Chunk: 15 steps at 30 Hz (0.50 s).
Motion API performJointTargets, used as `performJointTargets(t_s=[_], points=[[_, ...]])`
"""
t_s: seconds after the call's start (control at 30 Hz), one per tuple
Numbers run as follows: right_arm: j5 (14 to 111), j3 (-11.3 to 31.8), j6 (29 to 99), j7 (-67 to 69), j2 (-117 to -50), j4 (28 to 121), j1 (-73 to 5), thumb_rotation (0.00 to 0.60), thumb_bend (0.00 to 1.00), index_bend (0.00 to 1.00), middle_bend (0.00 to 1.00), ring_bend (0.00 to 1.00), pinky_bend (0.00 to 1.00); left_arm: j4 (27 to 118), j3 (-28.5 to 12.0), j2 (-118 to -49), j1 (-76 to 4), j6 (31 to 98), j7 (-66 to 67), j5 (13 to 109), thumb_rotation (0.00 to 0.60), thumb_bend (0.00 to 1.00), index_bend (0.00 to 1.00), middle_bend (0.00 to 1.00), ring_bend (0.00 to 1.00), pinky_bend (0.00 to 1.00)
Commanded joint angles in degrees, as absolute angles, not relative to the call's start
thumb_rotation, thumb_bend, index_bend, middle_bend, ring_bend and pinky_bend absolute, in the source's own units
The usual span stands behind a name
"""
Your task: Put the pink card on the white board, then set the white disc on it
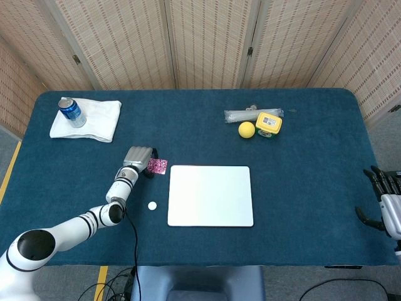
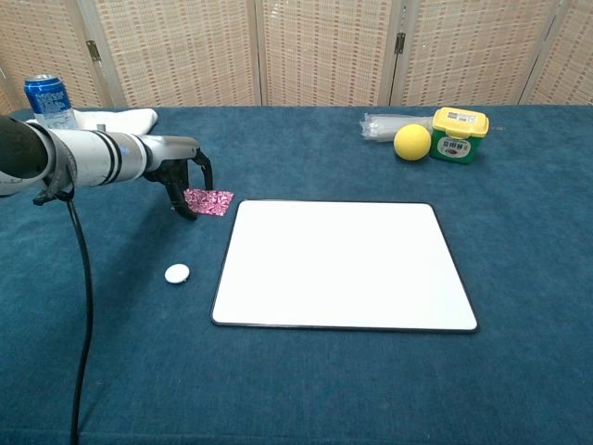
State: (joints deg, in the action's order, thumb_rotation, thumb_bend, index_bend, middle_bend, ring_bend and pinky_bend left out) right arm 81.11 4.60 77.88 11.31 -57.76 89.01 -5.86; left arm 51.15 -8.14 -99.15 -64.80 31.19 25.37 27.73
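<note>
The pink card (image 1: pixel 156 165) (image 2: pixel 208 200) lies flat on the blue cloth, just off the far left corner of the white board (image 1: pixel 210 195) (image 2: pixel 343 264). My left hand (image 1: pixel 138 158) (image 2: pixel 176 162) hangs low over the card's left edge, its dark fingertips curled down and apart, touching or nearly touching that edge; I cannot see a grip. The white disc (image 1: pixel 152 205) (image 2: pixel 177 273) rests on the cloth left of the board, nearer me than the hand. My right hand (image 1: pixel 383 204) idles at the table's right edge, fingers spread, holding nothing.
A blue can (image 1: pixel 72 111) (image 2: pixel 46 95) stands on a white towel (image 1: pixel 88 120) at the far left. A yellow ball (image 1: pixel 247 130) (image 2: pixel 412 142), a yellow-lidded tub (image 1: pixel 269 123) (image 2: pixel 458 134) and a clear packet (image 1: pixel 238 115) sit at the far right.
</note>
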Motion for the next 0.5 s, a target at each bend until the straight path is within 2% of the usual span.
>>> performJointTargets(t_s=[0.03, 0.5], points=[[81.2, 4.6, 78.2, 11.3, -57.8, 89.0, -5.7, 0.600, 0.26, 0.00, 0.00, 0.00, 0.00, 50.1, -8.4, -99.8, -64.6, 30.6, 24.4, 29.0, 0.600, 0.24, 0.38, 1.00, 1.00, 1.00], [80.7, 4.7, 77.5, 10.4, -58.1, 89.0, -6.0, 0.600, 0.26, 0.00, 0.00, 0.00, 0.00, 46.6, -9.9, -101.1, -63.3, 29.5, 20.2, 34.1, 0.600, 0.24, 0.49, 1.00, 1.00, 1.00]])
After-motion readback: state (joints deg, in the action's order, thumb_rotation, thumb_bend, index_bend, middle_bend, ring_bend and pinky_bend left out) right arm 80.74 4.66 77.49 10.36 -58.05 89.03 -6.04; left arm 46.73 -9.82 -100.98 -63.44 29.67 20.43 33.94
